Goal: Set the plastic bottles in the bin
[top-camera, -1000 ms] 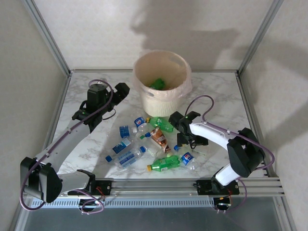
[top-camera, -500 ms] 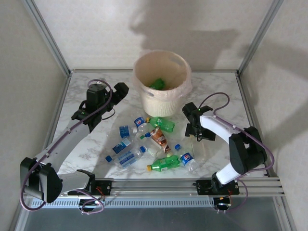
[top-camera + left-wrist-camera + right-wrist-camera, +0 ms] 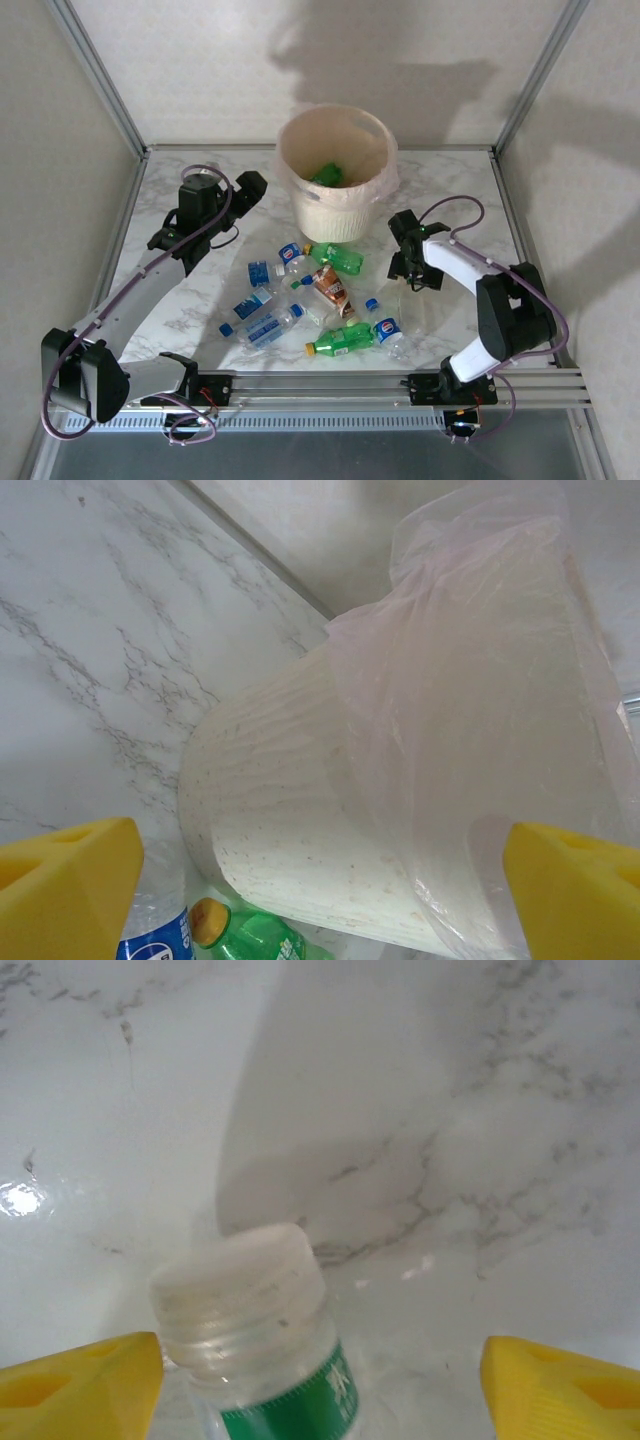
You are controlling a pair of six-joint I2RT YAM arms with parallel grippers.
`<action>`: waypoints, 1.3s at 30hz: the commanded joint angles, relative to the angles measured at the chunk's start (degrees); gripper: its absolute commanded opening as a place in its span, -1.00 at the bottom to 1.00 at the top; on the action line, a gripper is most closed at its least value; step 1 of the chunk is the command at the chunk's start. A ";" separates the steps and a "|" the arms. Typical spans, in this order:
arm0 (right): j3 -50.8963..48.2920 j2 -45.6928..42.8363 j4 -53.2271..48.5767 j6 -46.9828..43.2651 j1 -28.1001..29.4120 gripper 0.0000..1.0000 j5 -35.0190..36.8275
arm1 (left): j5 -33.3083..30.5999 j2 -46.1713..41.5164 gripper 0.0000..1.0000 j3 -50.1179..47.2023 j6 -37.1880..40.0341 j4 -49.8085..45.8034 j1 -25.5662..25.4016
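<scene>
From here the bin (image 3: 330,215) sits at 12 o'clock on the desk (image 3: 440,170), toward the far edge, with a green bottle (image 3: 327,175) already lying inside. The rest of the plastic bottles (image 3: 270,325) are heaped mid-desk, toward 6 o'clock from the bin and just short of the near rail (image 3: 400,385). I have bare marble at 9 o'clock and a narrower strip at 3 o'clock, where the right frame post (image 3: 530,90) and the desk edge close in.

The left gripper (image 3: 254,186) hangs at the bin's 9 o'clock with its fingers (image 3: 70,880) spread and nothing between them. Its camera looks at the bin wall (image 3: 280,810) and the loose liner (image 3: 480,680).

The right gripper (image 3: 408,272) is at the bin's 5 o'clock, off the pile's 3 o'clock side. Its fingers (image 3: 80,1385) are wide apart, with a clear bottle (image 3: 260,1340), white-capped and green-banded, between them. I can't tell whether either finger touches it.

A second ago that gripper was over the pile's 3 o'clock edge. It has swung outward toward the right side. The left arm and the heap look unchanged.
</scene>
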 commanded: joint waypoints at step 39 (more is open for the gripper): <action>17.10 -30.71 8.09 -2.47 -0.12 -0.27 -8.03 | -4.04 -4.53 0.99 13.85 10.47 -0.99 -7.83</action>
